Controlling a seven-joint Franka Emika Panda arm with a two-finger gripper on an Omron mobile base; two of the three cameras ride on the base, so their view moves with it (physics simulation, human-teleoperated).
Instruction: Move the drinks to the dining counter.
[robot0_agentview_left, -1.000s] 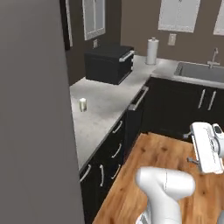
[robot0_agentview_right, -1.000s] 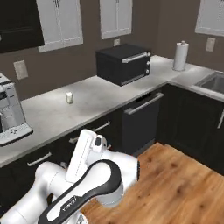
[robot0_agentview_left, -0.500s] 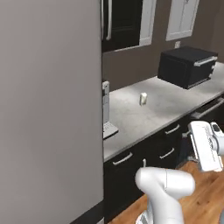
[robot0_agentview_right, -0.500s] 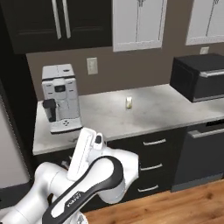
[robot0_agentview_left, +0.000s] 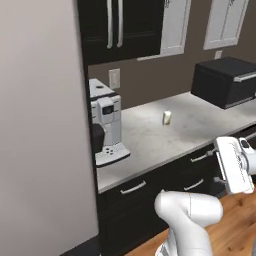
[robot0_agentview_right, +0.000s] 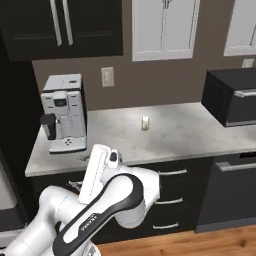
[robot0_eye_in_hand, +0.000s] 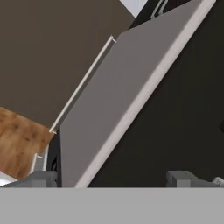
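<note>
A small whitish glass (robot0_agentview_left: 167, 118) (robot0_agentview_right: 145, 123), one of the drinks, stands upright alone in the middle of a marbled worktop (robot0_agentview_left: 150, 145) (robot0_agentview_right: 190, 135), near the back wall. My hand (robot0_agentview_left: 234, 165) (robot0_agentview_right: 98, 171) hangs folded in front of the lower cabinets, well short of the glass. In the hand view my gripper (robot0_eye_in_hand: 113, 179) is open, its two fingertips (robot0_eye_in_hand: 43, 177) far apart with nothing between them, facing a tilted grey slab edge. The dining counter is out of view.
A white coffee machine (robot0_agentview_left: 105, 125) (robot0_agentview_right: 65, 117) stands at the worktop's left end. A black microwave (robot0_agentview_left: 225, 82) (robot0_agentview_right: 232, 97) sits at the right. A tall grey panel (robot0_agentview_left: 40, 125) blocks the left. Dark drawers (robot0_agentview_right: 175, 200) lie below, over wood floor (robot0_agentview_left: 235, 225).
The whole picture has swung as the base turned left: the coffee machine came into view and the microwave slid right. The glass stays on the worktop. The gripper remains open.
</note>
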